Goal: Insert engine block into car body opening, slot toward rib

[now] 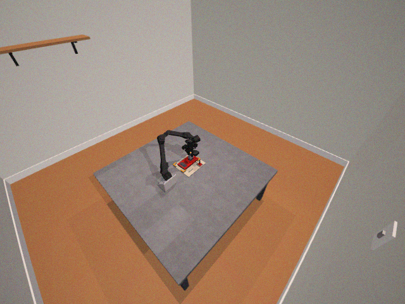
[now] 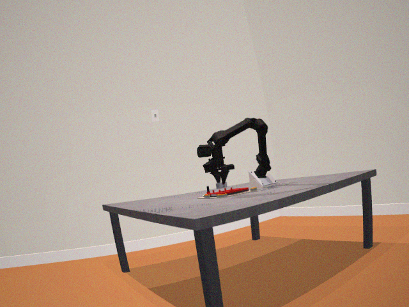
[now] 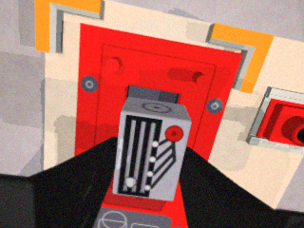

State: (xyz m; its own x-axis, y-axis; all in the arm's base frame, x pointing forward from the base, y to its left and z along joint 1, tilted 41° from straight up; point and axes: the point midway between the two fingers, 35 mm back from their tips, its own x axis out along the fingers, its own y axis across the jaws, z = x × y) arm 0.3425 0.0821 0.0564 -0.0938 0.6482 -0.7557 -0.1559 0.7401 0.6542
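My gripper (image 3: 149,148) (image 2: 221,183) (image 1: 190,156) is shut on the grey engine block (image 3: 152,149) (image 2: 219,185), which has black stripes and a red dot on its top face. I hold it just above the red car body (image 3: 100,62) (image 2: 231,190) (image 1: 186,162). In the wrist view a dark edge of the opening (image 3: 153,94) shows just beyond the block's far end. The block hides most of the opening, and I cannot see the rib or the slot. The car body lies on a cream board (image 3: 57,104) (image 1: 193,170) with orange corner marks (image 3: 242,40).
A small red socket (image 3: 285,124) in a grey frame sits on the board right of the car body. The arm's white base (image 1: 167,183) (image 2: 261,179) stands on the grey table (image 1: 212,196) (image 2: 297,191) beside the board.
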